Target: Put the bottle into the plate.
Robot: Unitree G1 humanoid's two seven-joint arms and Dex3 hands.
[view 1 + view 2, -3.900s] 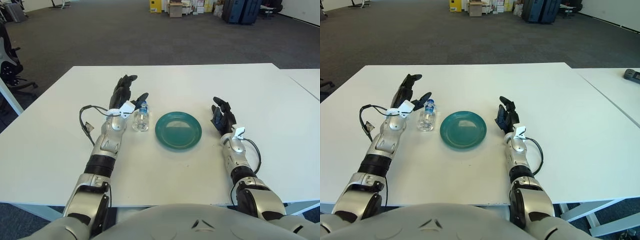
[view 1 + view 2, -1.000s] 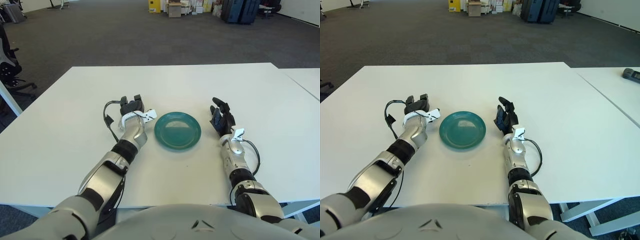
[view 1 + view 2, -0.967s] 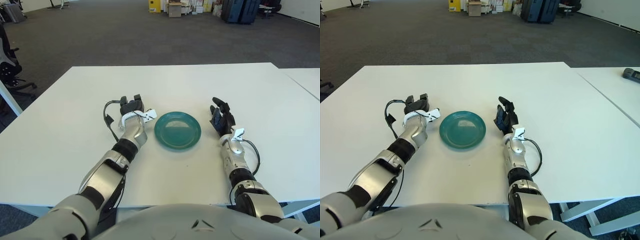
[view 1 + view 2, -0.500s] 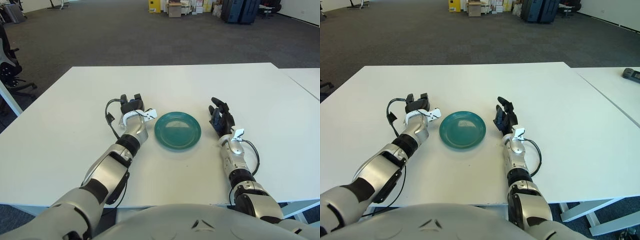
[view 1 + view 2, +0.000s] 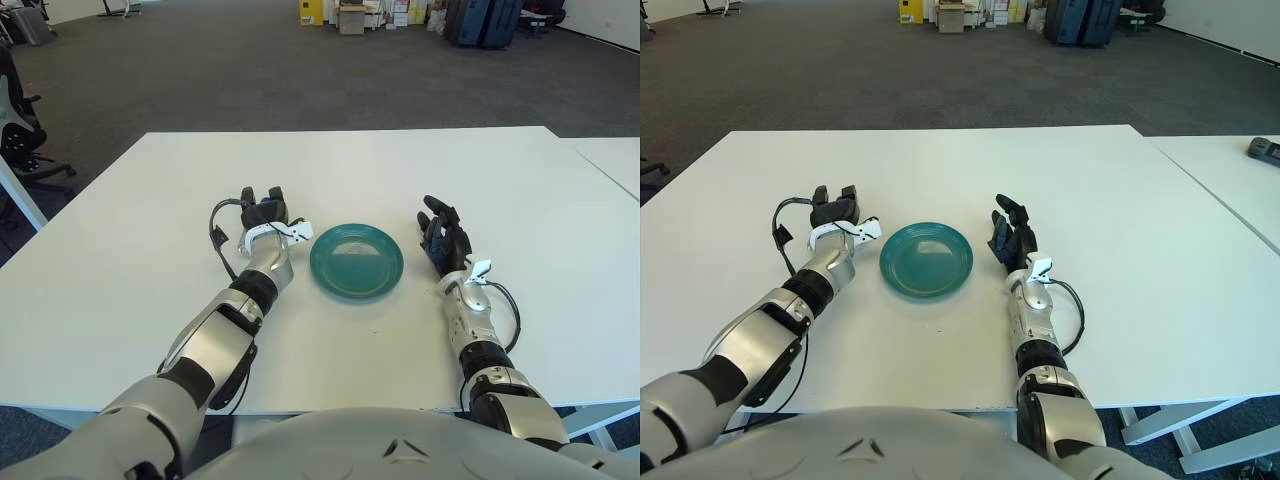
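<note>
Two hands flank teal plate [image 5: 356, 260], left hand [image 5: 262, 212] fingers spread, bottle hidden, right hand [image 5: 444, 238] fingers released

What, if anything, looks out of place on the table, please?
Nothing is spilled or damaged. The only oddity: the bottle is almost hidden inside the left hand, beside the empty green plate. The right hand shows right of it.

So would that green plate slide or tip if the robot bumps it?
Probably slide: the plate is low and wide, lying flat on the smooth table. Its glossy look suggests hard, stiff, maybe slippery. The left hand shows beside its left rim.
</note>
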